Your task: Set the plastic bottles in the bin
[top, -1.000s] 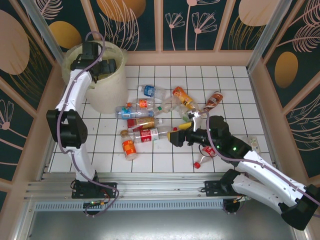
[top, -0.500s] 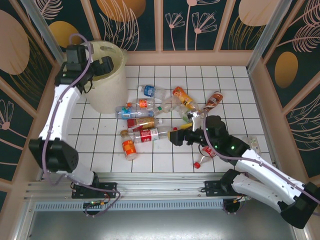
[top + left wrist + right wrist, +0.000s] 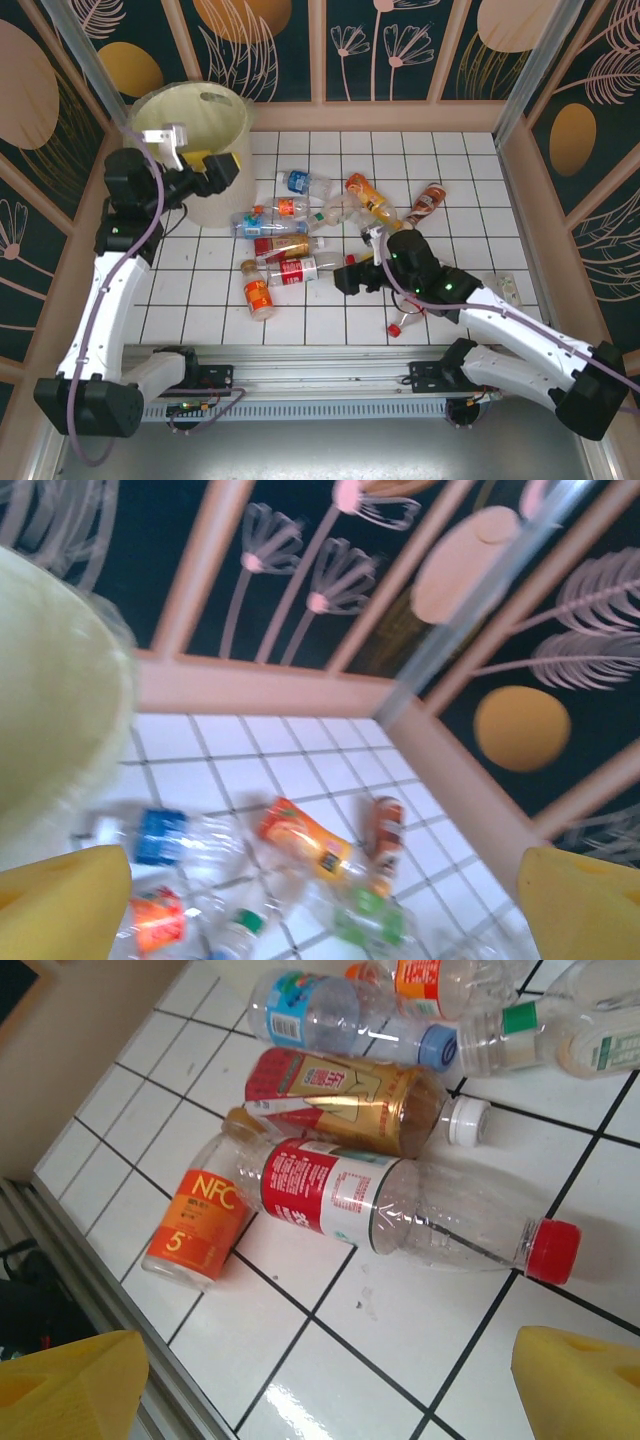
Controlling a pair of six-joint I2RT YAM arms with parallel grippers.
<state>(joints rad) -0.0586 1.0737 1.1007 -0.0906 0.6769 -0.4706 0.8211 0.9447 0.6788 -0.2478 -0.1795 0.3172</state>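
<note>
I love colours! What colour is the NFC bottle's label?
Orange label, best in the right wrist view.

Robot test cell of the kind found in a lab, not a home. A white tiled surface is boxed in on three sides by dark wall panels printed with stylised flowers and leaves, set in peach-coloured frames. An aluminium rail runs along the near edge, carrying a left arm and a right arm bolted side by side.
</note>
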